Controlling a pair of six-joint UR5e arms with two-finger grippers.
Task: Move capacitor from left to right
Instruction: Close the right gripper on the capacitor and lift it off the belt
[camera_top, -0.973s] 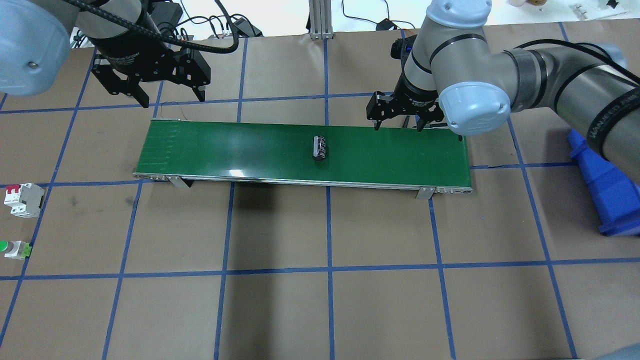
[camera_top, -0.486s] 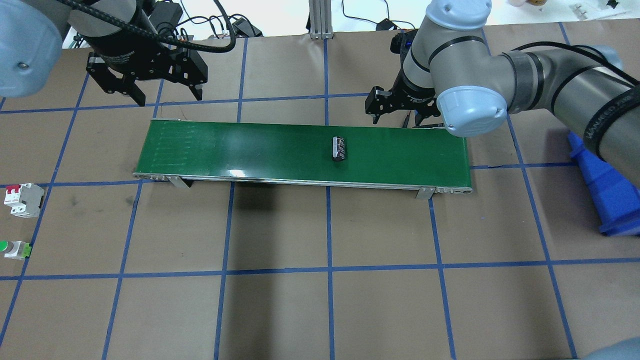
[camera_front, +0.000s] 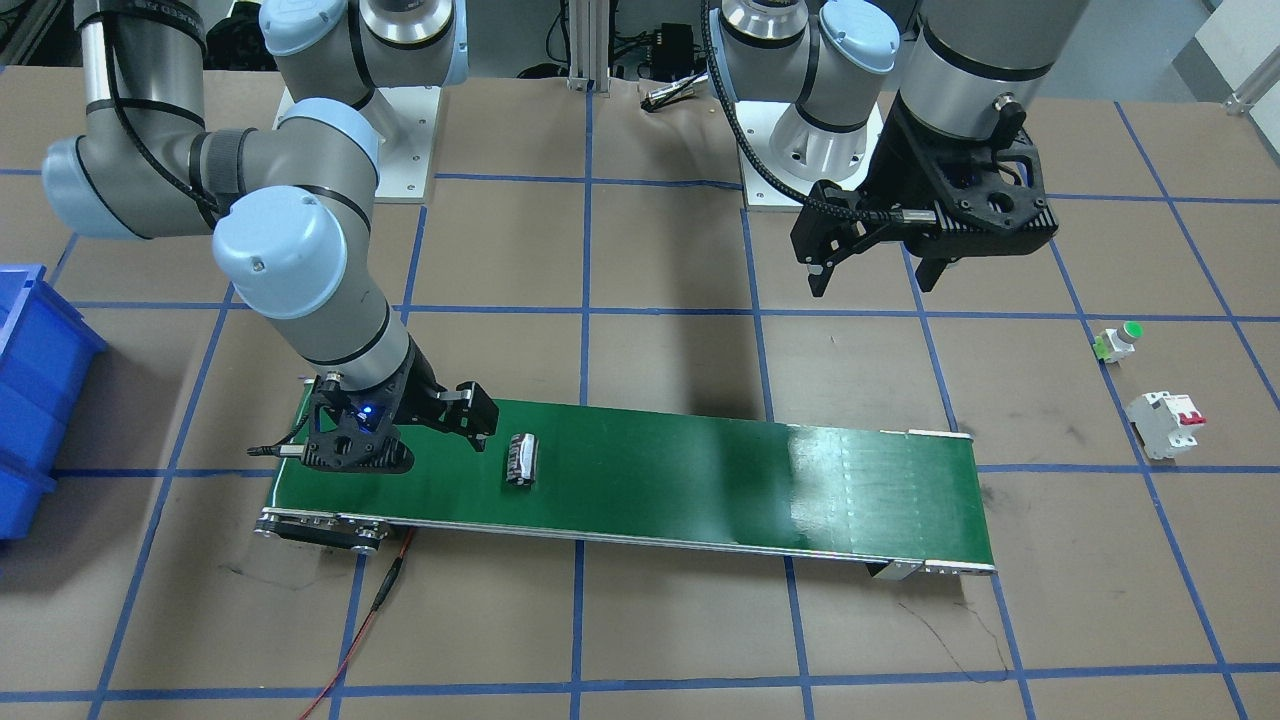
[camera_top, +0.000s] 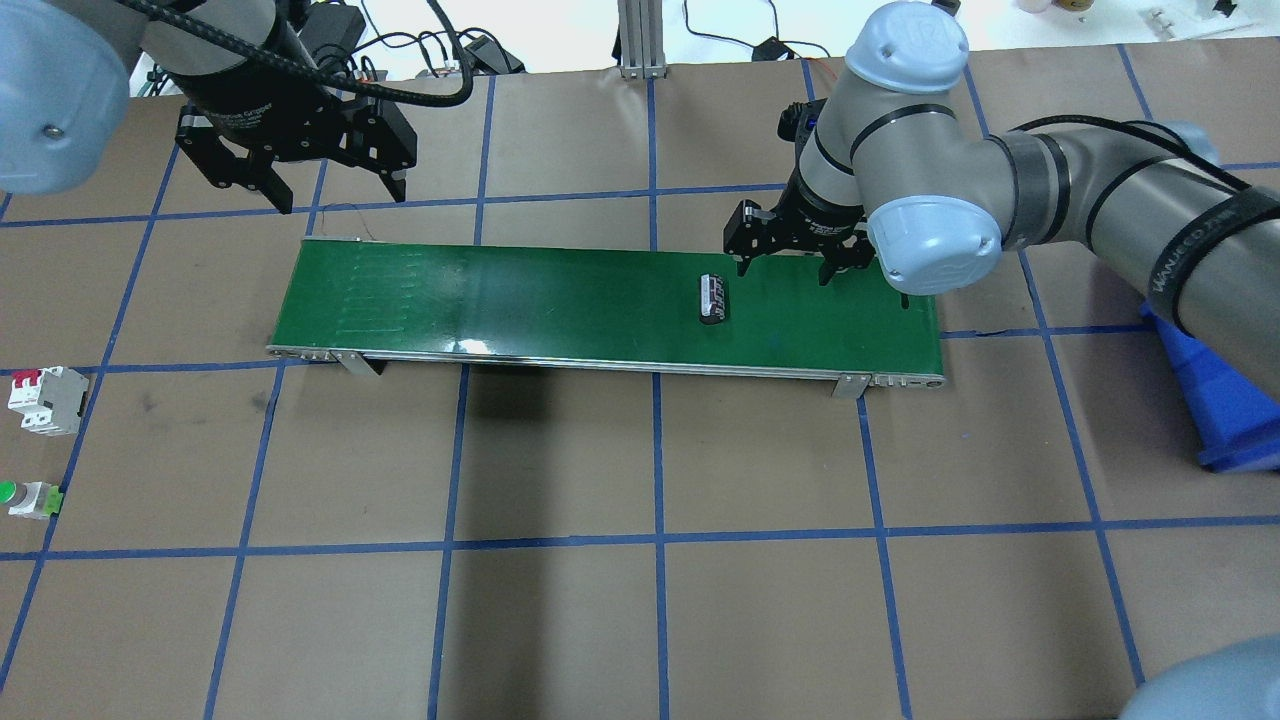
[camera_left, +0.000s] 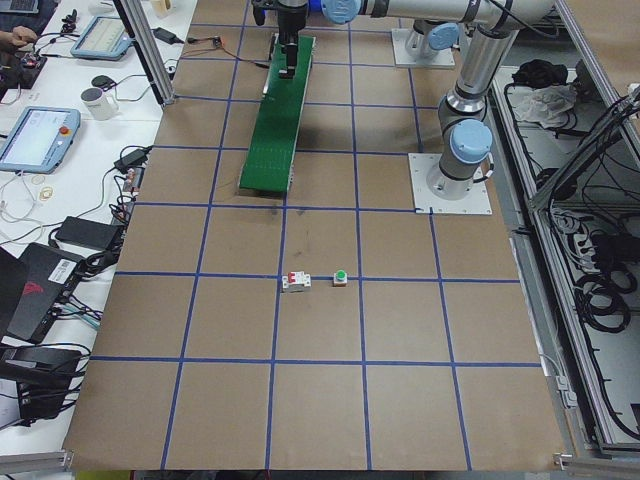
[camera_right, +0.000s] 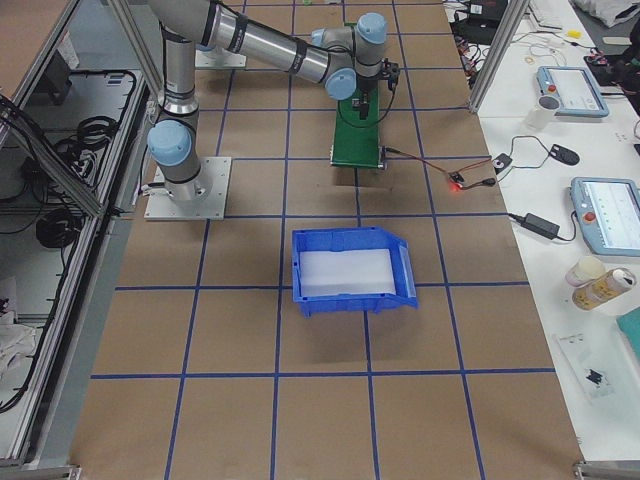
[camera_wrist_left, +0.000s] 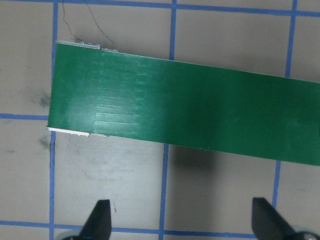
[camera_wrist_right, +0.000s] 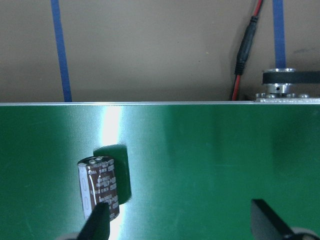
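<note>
Now the capacitor (camera_top: 714, 300) is further along the green conveyor belt (camera_top: 500, 300) than a second ago. It has ridden from mid-belt into the robot's-right third and lies on its side, axis across the belt. The right gripper (camera_top: 784, 272) has come down a little at the belt's far edge, just beside the part on the downstream side. Its jaws are apart with nothing between them. In the right wrist view the capacitor sits by one fingertip (camera_wrist_right: 97, 220), not centred in the gap. The left gripper (camera_top: 340, 200) hangs off the belt's left end over the bench (camera_top: 660, 600), jaws apart, empty. My read: transfer leg about done, pick-off pending. The right arm needs to line up before closing, or the part may roll. The blue bin (camera_right: 350, 304) on the robot's right holds only something flat and white (camera_right: 345, 272), maybe a liner. No capacitor in it.
</note>
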